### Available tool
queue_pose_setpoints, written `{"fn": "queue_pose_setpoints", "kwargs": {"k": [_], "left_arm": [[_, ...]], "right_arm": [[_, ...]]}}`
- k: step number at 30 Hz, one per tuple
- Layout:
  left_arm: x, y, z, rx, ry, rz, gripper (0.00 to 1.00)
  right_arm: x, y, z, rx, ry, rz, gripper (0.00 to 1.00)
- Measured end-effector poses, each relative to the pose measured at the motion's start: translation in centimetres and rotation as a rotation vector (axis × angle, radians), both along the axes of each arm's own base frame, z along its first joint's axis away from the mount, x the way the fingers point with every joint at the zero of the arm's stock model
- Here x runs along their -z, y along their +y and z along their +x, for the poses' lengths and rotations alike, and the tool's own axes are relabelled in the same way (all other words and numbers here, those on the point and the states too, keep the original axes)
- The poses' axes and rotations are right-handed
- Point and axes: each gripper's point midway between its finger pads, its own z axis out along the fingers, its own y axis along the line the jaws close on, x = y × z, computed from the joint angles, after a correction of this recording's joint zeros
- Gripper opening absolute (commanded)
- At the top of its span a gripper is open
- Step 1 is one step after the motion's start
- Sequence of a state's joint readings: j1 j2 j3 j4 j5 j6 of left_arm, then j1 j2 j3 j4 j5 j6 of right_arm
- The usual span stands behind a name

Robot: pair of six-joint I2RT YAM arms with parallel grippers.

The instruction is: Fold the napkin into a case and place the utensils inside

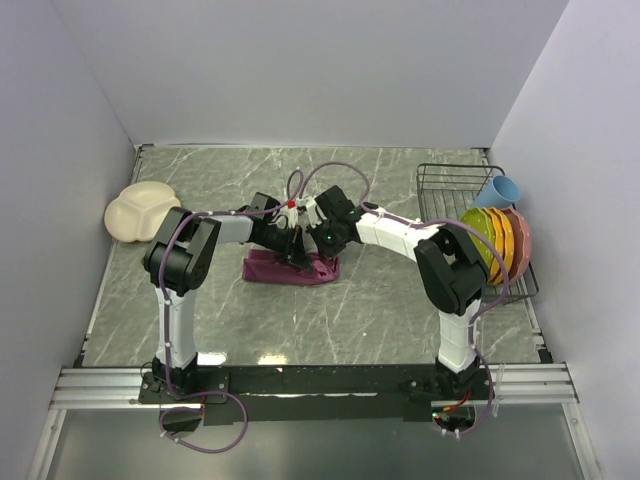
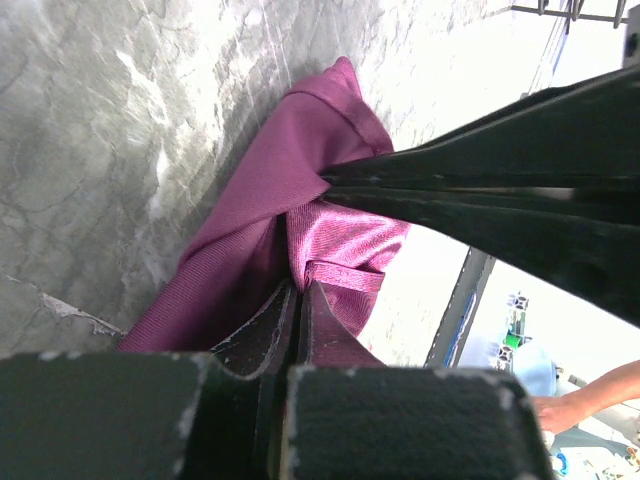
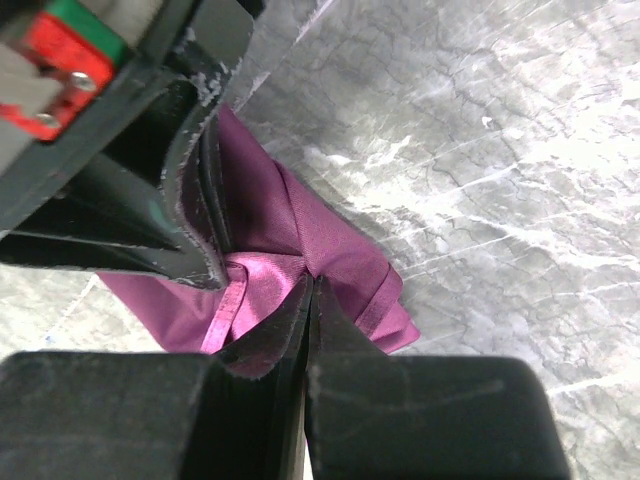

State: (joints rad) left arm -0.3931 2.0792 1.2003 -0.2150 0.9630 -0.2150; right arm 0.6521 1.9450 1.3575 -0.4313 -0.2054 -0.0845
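Note:
The maroon-purple napkin [image 1: 290, 270] lies bunched in the middle of the table, under both grippers. My left gripper [image 1: 290, 245] is shut on a fold of the napkin [image 2: 250, 200] at its top. My right gripper [image 1: 318, 243] is shut on a fold of the napkin [image 3: 330, 240] right beside it; the two grippers almost touch. Each wrist view shows the other gripper's fingers pinching the same bunch of cloth. The blue fork and the gold spoon are out of view.
A cream divided plate [image 1: 140, 212] sits at the far left. A wire rack [image 1: 470, 215] at the right holds several coloured plates [image 1: 500, 245] and a blue cup [image 1: 500, 190]. Grey walls close in the table on three sides.

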Motion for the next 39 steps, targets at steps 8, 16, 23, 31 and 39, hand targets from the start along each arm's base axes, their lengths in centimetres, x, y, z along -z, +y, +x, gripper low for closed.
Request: {"fn": "queue_pose_setpoints", "kwargs": {"k": [8, 16, 23, 31, 39], "left_arm": [[0.0, 0.2, 0.0, -0.005, 0.008, 0.0, 0.01], [-0.2, 0.3, 0.2, -0.017, 0.022, -0.001, 0.01], [-1.6, -0.3, 1.6, -0.032, 0.003, -0.012, 0.01], [-1.9, -0.8, 2.7, -0.043, -0.012, 0.0, 0.01], [0.1, -0.8, 2.8, -0.056, 0.043, 0.032, 0.01]], "right_arm": [[-1.2, 0.2, 0.0, 0.009, 0.002, 0.039, 0.0], [-1.2, 0.7, -0.8, -0.018, 0.038, 0.066, 0.0], [-1.2, 0.7, -1.0, -0.025, 0.048, 0.072, 0.0], [-1.6, 0.8, -0.5, -0.02, 0.034, 0.073, 0.0], [-2.0, 0.5, 0.1, 0.0, 0.025, 0.074, 0.0]]}}
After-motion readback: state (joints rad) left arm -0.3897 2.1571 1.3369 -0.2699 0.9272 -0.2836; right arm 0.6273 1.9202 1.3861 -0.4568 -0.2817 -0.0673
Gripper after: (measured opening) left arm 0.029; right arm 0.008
